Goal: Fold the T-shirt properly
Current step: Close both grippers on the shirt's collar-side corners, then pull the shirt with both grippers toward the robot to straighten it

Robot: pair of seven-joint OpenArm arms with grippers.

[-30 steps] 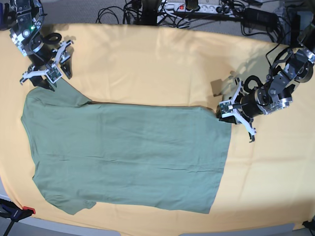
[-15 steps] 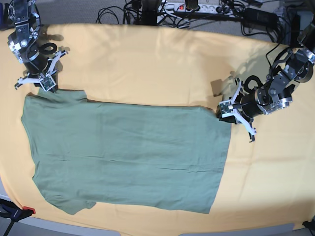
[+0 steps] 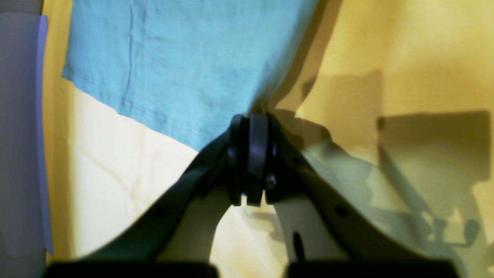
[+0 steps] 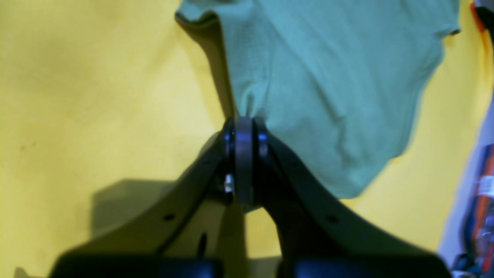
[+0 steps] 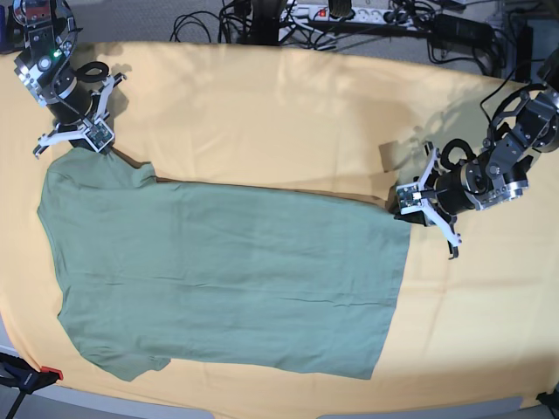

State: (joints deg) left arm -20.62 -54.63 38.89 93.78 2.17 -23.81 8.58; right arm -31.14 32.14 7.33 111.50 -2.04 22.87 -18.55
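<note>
At the far left of the base view we see the right gripper down at the far-left corner of the T-shirt, on the sleeve. In its wrist view the two black jaws are pressed together with a pinch of green cloth gathered between them, so we read it as clamped on the T-shirt; the fabric puckers up toward the grip and casts a shadow onto the yellow-orange cloth beneath.

The T-shirt lies spread flat across the middle of that cloth, sleeves and neckline to the left, hem to the right, with the near sleeve pointing toward the near edge. A few soft creases run across the body. A red-and-black clamp shows at the near-left corner of the scene.

Along the far edge, beyond the cloth, a tangle of black cables and a power strip sit on the grey surface.

At the right, the left gripper reaches in low to the far-right corner of the hem. Its wrist view shows the jaws together right at the shirt's edge, with the fabric drawn up into them, so we take it as clamped on the T-shirt too.
</note>
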